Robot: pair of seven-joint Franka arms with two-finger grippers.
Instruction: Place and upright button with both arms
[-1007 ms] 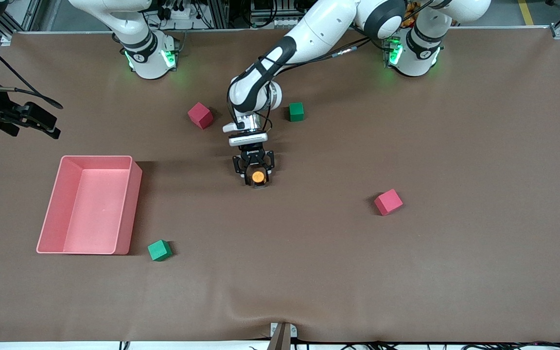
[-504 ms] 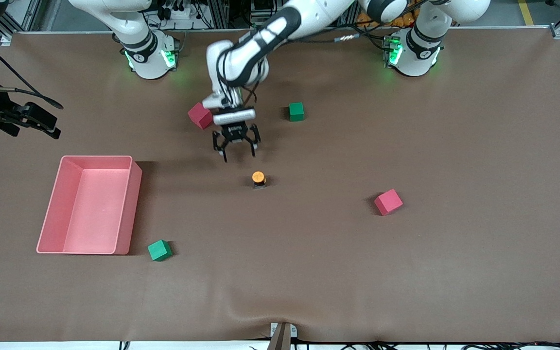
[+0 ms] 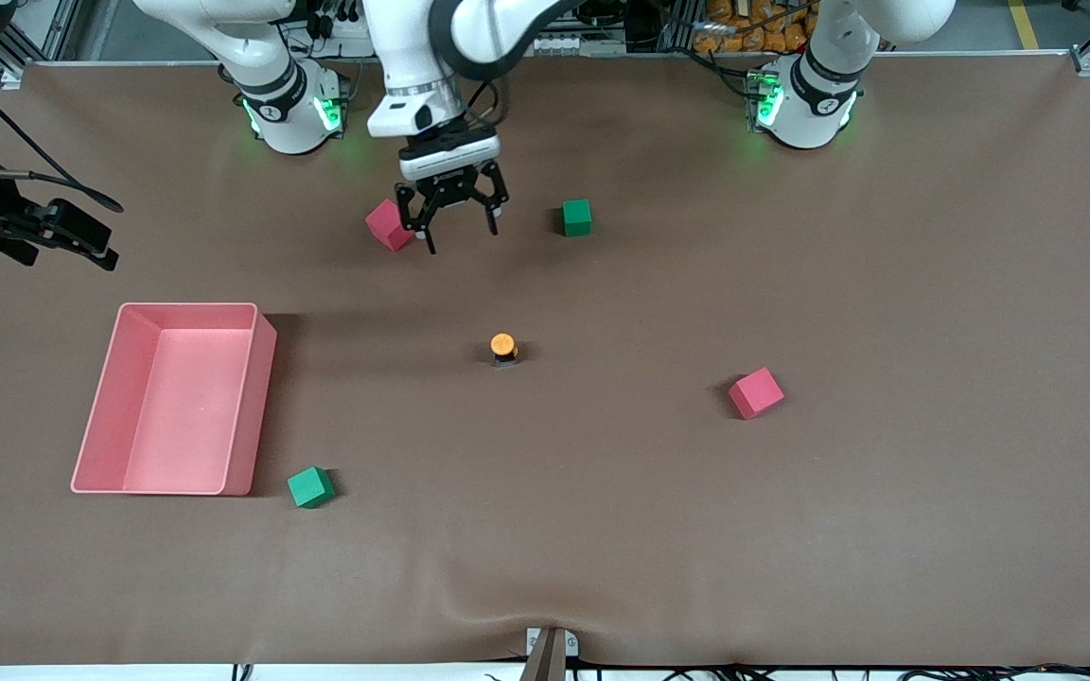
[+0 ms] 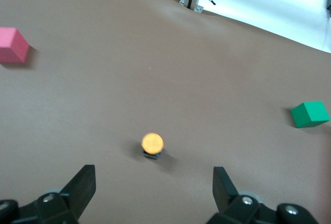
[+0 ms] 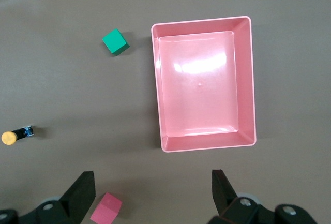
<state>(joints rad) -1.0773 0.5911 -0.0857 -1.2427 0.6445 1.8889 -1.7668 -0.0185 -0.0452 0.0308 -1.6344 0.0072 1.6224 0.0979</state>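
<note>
The button (image 3: 503, 347) stands upright on the brown table near its middle, orange cap up, with nothing touching it. It also shows in the left wrist view, the button (image 4: 152, 145) ahead of the spread fingers, and at the edge of the right wrist view (image 5: 14, 135). My left gripper (image 3: 460, 236) hangs open and empty in the air, over the table between a pink cube (image 3: 389, 225) and a green cube (image 3: 577, 217). The left gripper (image 4: 153, 188) holds nothing. My right gripper (image 5: 152, 193) is open and empty, high over the table by the pink tray; it is at the left edge of the front view.
A pink tray (image 3: 261, 397) lies toward the right arm's end, a green cube (image 3: 310, 487) beside its nearer corner. Another pink cube (image 3: 755, 392) sits toward the left arm's end. The right gripper juts over the table edge past the tray.
The left gripper opened off the button, rose and drew back toward the robots' bases. The button stayed upright where it was set. The right arm has not moved.
</note>
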